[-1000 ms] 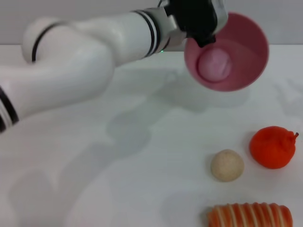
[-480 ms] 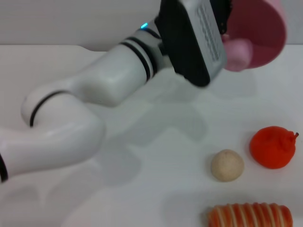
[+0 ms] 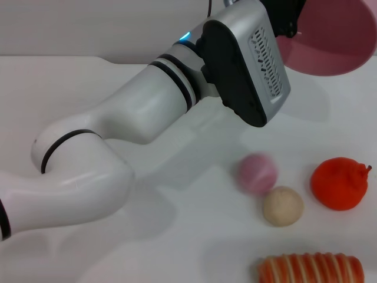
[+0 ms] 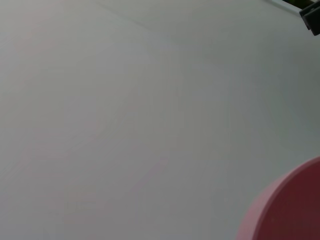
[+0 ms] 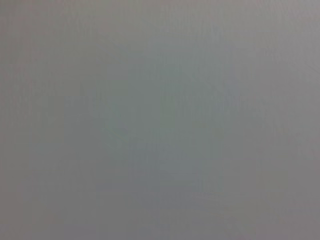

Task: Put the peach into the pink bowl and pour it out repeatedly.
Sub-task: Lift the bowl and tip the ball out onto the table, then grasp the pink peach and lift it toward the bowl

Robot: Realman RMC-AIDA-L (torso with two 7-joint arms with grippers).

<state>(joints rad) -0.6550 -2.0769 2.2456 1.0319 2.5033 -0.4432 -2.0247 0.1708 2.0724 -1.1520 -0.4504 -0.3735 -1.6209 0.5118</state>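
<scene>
head view: left gripper (image 3: 288, 20) clamped on tipped-up pink bowl (image 3: 336, 41), peach (image 3: 257, 173) down on table (image 3: 194, 236) just beside beige ball (image 3: 283, 206). could roll off, maybe nudging that ball.

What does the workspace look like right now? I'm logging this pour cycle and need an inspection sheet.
Surface: white tabletop, no spills seen.
Job's things: small pale pink round peach lies on the table, out of the bowl; glossy rose-pink plastic bowl is held tipped above the far right of the table.
Clutter: beige ball close beside the peach; orange-red lumpy fruit; orange-and-white striped item at the near edge.
Grippers: left gripper holds the bowl's rim; right gripper not in view.
Cables: thin dark cable above the left wrist.
Surroundings: plain pale wall behind the table.
</scene>
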